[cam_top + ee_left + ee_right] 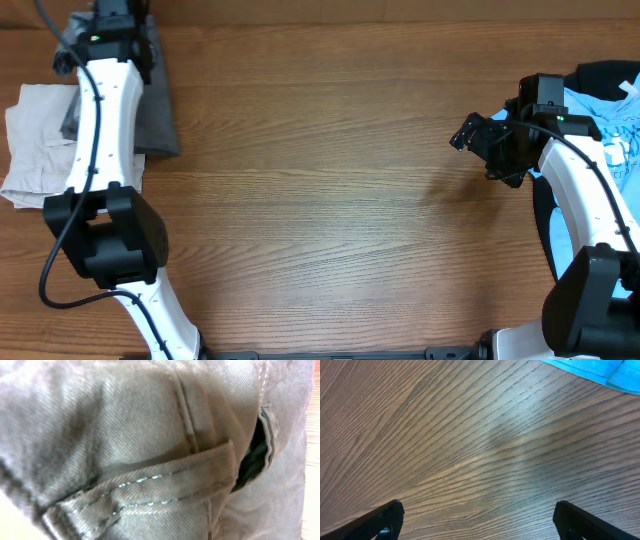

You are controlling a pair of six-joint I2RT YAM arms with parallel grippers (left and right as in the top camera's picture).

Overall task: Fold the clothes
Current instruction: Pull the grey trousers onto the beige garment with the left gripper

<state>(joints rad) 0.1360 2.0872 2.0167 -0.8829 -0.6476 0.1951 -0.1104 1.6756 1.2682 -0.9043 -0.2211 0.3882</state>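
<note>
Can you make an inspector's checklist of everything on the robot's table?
Surface: brown wooden table.
Job's things: grey shorts at the far left, partly under the left arm, touching the beige shorts.
Clutter: beige shorts at the left edge; light-blue garment lying on a dark garment at the right.
Grippers: left gripper shut, raised well above the table; whether it pinches cloth is hidden. Right gripper open over bare wood.
Cables: black cable looping beside the left arm; a thin cable along the right arm.
Surroundings: nothing seen.
</note>
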